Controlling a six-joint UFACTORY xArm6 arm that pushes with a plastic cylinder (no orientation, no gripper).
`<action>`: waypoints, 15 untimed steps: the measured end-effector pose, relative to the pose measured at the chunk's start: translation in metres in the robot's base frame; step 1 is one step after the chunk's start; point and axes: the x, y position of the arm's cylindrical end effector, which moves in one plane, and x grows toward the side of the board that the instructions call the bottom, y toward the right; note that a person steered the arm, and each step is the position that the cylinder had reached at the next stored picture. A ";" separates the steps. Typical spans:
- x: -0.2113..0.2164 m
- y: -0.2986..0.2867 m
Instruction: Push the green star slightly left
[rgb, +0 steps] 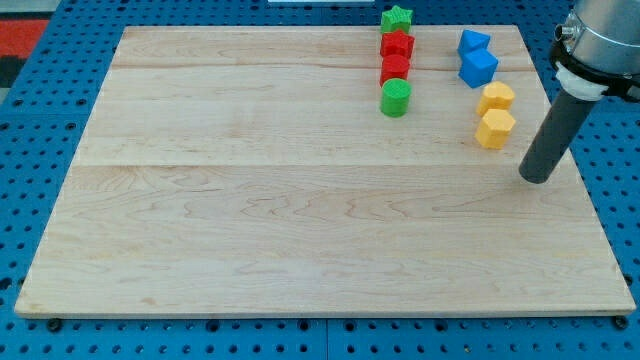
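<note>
The green star (397, 17) is found at the board's (300, 230) top edge, touching a red block (397, 43). My tip (536, 178) is set well apart, beyond the yellow blocks (494, 115). No claw is fitted. The blue blocks (476, 57) may be struck on approach.

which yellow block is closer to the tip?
The lower yellow block, nearer the view's bottom; my tip sits to its lower right. The upper yellow block is farther.
</note>
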 end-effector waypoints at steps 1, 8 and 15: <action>0.000 0.004; -0.247 0.060; -0.271 -0.145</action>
